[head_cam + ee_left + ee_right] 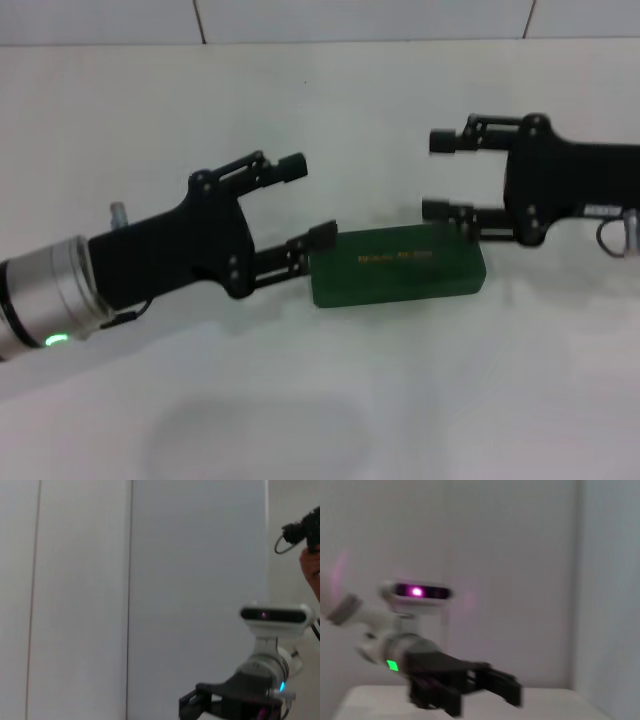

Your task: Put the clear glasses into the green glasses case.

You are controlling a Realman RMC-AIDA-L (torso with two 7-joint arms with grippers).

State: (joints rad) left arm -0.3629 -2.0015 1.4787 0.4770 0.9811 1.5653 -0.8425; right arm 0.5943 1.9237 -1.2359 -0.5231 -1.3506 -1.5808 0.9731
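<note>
Closed green glasses case [398,265] on table [300,400]

Both arms reach inward, horizontal: the left pincer [308,203] and right pincer [438,176] face each other, fingers spread wide

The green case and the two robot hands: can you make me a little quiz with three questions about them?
1. True or false: the green glasses case has its lid shut.
2. Which gripper has a fingertip at the case's end toward the robot's left? A) left gripper B) right gripper
3. Fill in: both grippers' fingers are ____.

Key: 1 true. 2 A. 3 open.
</note>
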